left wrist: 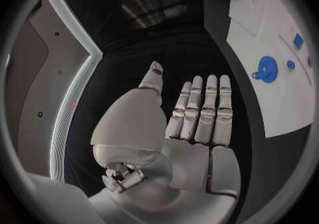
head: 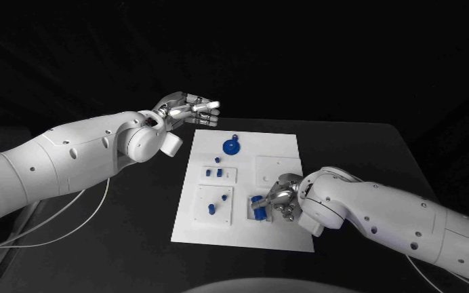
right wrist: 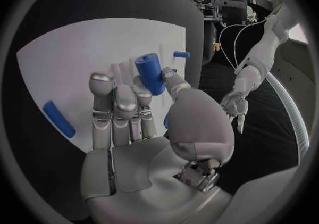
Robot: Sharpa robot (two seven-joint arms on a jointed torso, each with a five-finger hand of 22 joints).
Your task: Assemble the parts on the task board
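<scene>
My right hand [right wrist: 143,128] pinches a blue peg [right wrist: 151,73] between thumb and fingers, low over the near right part of the board [head: 278,142]. A blue bar [right wrist: 58,119] lies on the board beside those fingers. My left hand [left wrist: 179,123] hangs off the board's far left corner above the table [head: 127,239], fingers straight and close together, holding nothing. I see a round blue part [head: 230,146] at the board's far end, and small blue parts [head: 216,171] at mid-left.

White rounded arms with dark screws, silver fingers [left wrist: 211,108].
</scene>
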